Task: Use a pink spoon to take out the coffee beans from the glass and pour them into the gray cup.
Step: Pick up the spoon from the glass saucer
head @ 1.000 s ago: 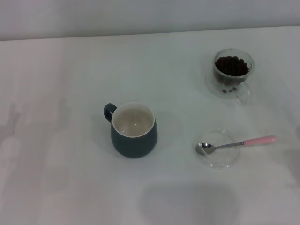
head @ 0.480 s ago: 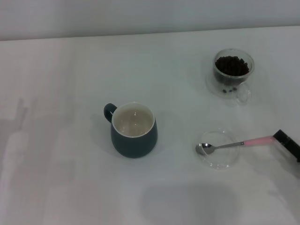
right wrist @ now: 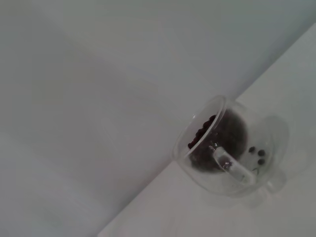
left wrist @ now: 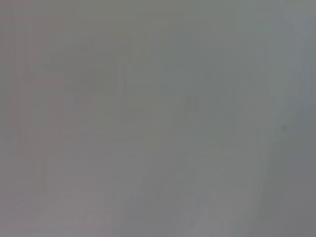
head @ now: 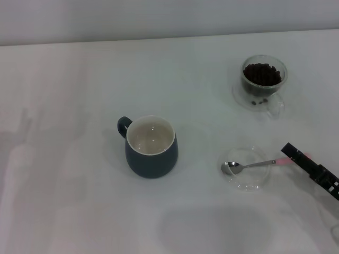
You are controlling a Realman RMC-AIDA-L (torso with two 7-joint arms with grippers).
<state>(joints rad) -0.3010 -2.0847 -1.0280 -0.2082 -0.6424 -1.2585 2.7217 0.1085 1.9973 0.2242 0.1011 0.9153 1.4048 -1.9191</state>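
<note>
The right gripper (head: 288,148) hangs over the pink spoon (head: 253,165) handle, probably to pick it; its finger state cannot be told.

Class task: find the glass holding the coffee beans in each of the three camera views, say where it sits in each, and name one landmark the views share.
Head view: the glass stands upper right on the table, beyond the pink spoon.
Left wrist view: not in it; only a plain gray blur shows.
Right wrist view: the glass lies right of centre, its clear handle facing the camera.
Shared landmark: the dark coffee beans inside it, seen in both the head and right wrist views.
</note>
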